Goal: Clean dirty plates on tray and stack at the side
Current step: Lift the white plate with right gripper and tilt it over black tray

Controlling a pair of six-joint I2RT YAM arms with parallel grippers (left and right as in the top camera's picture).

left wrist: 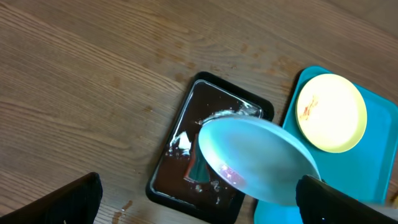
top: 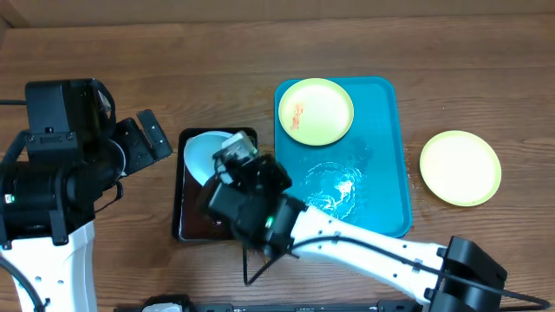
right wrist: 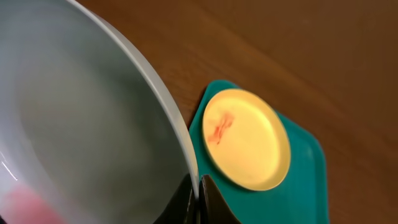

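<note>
My right gripper (right wrist: pixel 199 198) is shut on the rim of the light blue plate (top: pixel 205 153), holding it tilted over the black tray (top: pixel 186 227); the plate fills the right wrist view (right wrist: pixel 81 118) and shows in the left wrist view (left wrist: pixel 261 158) with a reddish smear on it. A pale yellow-green plate (top: pixel 316 111) with orange-red smears lies at the far end of the turquoise tray (top: pixel 381 165). A second yellow-green plate (top: pixel 460 167) lies on the table right of the tray. My left gripper (left wrist: pixel 199 208) is open and empty, high over the table left of the black tray.
The black tray of dark liquid (left wrist: pixel 186 134) sits just left of the turquoise tray. A puddle of water (top: pixel 334 186) glistens on the turquoise tray's near half. A few drops lie on the wood near the black tray (left wrist: pixel 127 204).
</note>
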